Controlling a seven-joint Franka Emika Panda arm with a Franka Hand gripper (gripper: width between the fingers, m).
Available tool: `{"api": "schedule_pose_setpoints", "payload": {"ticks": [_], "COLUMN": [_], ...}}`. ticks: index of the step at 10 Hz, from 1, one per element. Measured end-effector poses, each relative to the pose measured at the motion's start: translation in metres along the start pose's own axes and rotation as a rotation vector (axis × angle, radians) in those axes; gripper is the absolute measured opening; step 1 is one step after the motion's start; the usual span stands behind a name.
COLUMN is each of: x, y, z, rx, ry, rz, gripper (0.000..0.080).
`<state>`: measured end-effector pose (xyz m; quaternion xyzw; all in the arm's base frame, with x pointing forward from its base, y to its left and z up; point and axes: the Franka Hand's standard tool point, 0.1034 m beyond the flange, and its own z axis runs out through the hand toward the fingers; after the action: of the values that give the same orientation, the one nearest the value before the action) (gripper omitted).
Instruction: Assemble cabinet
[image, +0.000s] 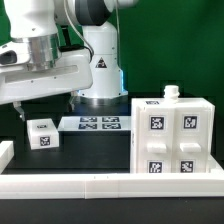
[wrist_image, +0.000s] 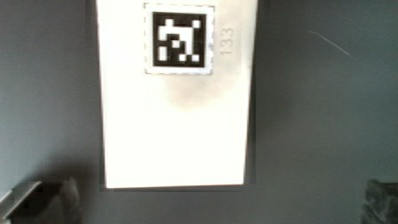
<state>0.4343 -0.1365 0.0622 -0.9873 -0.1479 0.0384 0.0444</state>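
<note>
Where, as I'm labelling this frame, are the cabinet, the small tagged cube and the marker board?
cabinet (image: 172, 145): exterior view, front face between the tags.
small tagged cube (image: 42, 134): exterior view, its tagged front face.
marker board (image: 95, 124): exterior view, middle of its top surface.

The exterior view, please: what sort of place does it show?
Probably a robotics lab bench: a green backdrop, a dark table carrying the marker board, and the tag-covered cabinet.

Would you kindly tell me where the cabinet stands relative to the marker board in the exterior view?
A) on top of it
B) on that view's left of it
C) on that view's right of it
C: the cabinet stands on the exterior view's right of the marker board, which lies flat on the table.
</note>
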Motion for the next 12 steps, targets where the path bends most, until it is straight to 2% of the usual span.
{"api": "schedule_pose_setpoints", "payload": {"ticks": [1,2,3,4,5,7,12], "x": [0.0,0.001,-0.006,-0.012,-0.014,-0.024,-0.041], "y": [0.0,0.002,0.008,0.011,0.015,0.019,0.016], "z": [0.0,0.002,0.007,0.01,0.012,0.021,0.042], "rx": [0.0,-0.017,-0.034,-0.039,-0.055,-0.055,-0.028], "ry": [0.0,0.014,0.026,0.028,0.04,0.035,0.0], "rz": [-0.001,-0.044,-0.087,-0.102,-0.124,-0.116,-0.102], "gripper": [0.0798,0.0798,0.0798,0.0798,0.0798,0.0798,0.0798]}}
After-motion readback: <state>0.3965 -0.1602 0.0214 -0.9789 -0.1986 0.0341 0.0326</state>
